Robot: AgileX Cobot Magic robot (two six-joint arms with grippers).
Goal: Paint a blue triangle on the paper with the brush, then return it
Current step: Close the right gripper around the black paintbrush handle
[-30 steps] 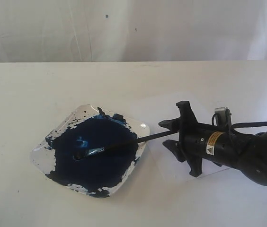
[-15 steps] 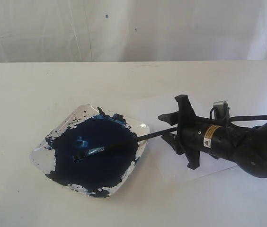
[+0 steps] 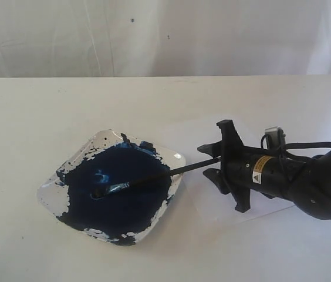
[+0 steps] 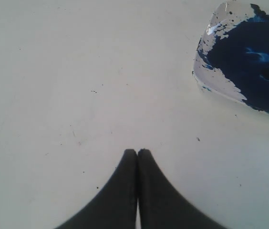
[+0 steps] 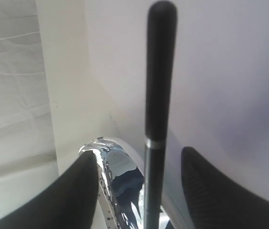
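Note:
The brush [image 3: 154, 177] lies with its bristles in the dark blue paint pool [image 3: 124, 191]. Its black handle slants over the dish rim [image 3: 177, 170] towards the right. My right gripper [image 3: 206, 164] is open, with the end of the handle between its fingers and neither finger touching it. In the right wrist view the handle [image 5: 159, 71] runs up between the fingers, clear of my gripper's [image 5: 139, 156] pads on both sides. The white paper [image 3: 209, 202] lies under this gripper. The blue triangle is out of view. My left gripper [image 4: 137, 151] is shut and empty over bare table.
The clear paint dish [image 4: 211, 71] sits left of centre, smeared with blue. The cream table [image 3: 48, 117] stretches around it, and a white wall stands behind.
My right gripper has shifted slightly away from the camera around the handle's end, its jaws still open. The brush has not moved.

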